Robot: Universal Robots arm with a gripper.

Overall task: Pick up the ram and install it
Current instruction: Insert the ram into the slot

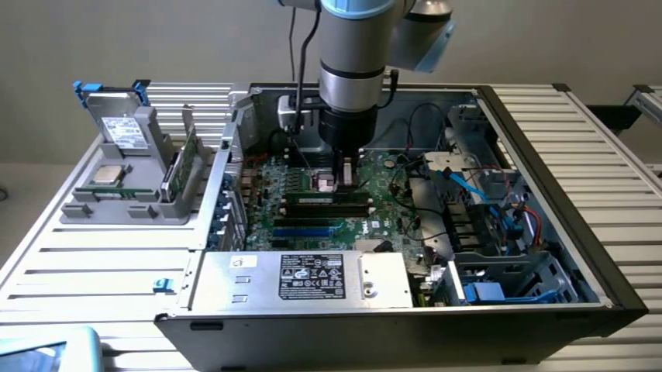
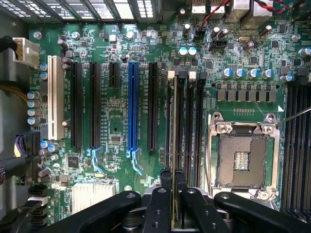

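Between the blunt black fingers (image 2: 164,194) of my gripper (image 2: 173,175), closed down to a sliver, I see the ram (image 2: 173,126) pinched edge-on. It is a thin flat strip running ahead of the fingertips among long black memory slots (image 2: 188,126). Just beside the fingers sits the square, metal-framed processor socket (image 2: 241,158) on the glossy green motherboard (image 2: 116,111).

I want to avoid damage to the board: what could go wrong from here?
The tool holds the ram edge-on over the memory slots; if it is slightly tilted, pressing could jam or bend it. The open processor socket lies close beside, so a slip might hit it.
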